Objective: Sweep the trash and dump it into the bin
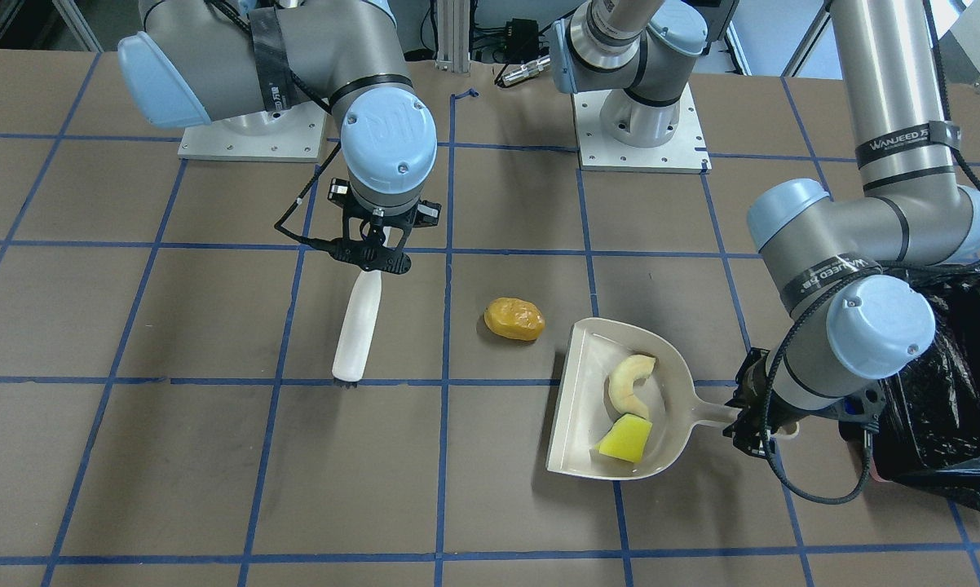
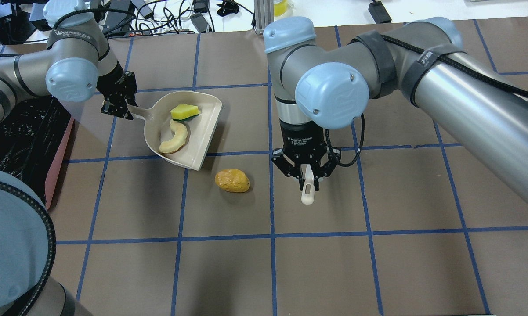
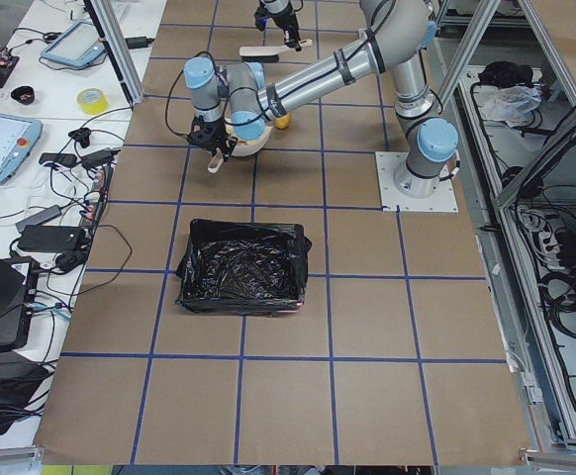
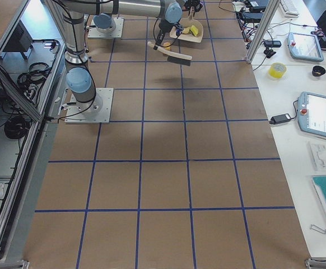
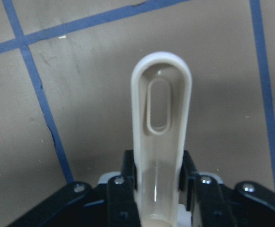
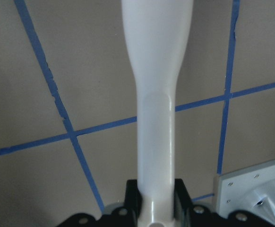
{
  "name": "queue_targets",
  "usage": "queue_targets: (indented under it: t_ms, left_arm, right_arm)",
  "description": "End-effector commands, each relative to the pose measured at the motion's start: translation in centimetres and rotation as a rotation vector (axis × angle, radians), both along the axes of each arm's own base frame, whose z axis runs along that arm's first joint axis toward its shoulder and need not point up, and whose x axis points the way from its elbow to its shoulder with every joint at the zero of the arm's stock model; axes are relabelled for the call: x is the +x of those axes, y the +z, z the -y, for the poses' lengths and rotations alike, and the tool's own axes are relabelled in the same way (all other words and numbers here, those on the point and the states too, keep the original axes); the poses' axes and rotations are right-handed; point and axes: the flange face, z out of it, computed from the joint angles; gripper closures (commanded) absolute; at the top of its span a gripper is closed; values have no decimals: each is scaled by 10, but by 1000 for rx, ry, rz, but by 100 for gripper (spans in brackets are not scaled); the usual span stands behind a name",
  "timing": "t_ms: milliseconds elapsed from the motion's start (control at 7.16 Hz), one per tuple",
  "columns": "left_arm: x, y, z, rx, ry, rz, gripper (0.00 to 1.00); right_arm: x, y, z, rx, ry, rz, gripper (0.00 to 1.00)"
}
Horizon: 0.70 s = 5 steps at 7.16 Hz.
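The golden-yellow lump (image 1: 514, 319) lies on the table between brush and dustpan; it also shows in the overhead view (image 2: 232, 181). The cream crescent (image 1: 633, 385) and the yellow block with a green side (image 1: 625, 439) lie inside the beige dustpan (image 1: 567, 408). My left gripper (image 1: 755, 424) is shut on the dustpan's handle (image 5: 160, 118), with the pan held above the table. My right gripper (image 1: 370, 253) is shut on the beige brush (image 1: 358, 326), whose bristles point down at the table, left of the lump in the front-facing view. The bin (image 1: 946, 383), with its black bag, stands just right of the left gripper in the front-facing view.
The bin's pink wall (image 2: 57, 162) shows at the overhead view's left edge, under my left arm. The two arm bases (image 1: 641, 139) stand at the robot's side of the table. The brown table top has blue tape lines (image 1: 441, 456).
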Motion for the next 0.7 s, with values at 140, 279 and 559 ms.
queue_targets:
  t_ms: [140, 279, 559]
  left_arm:
    - [0, 9, -48, -4, 30, 29, 100]
    - [-3, 7, -67, 5, 23, 51, 100]
    - [-8, -15, -112, -37, 98, 98, 100]
  right_arm:
    - [77, -34, -63, -37, -94, -2, 98]
    - [101, -48, -68, -57, -123, 18, 98]
    - [140, -79, -83, -99, -145, 6, 98]
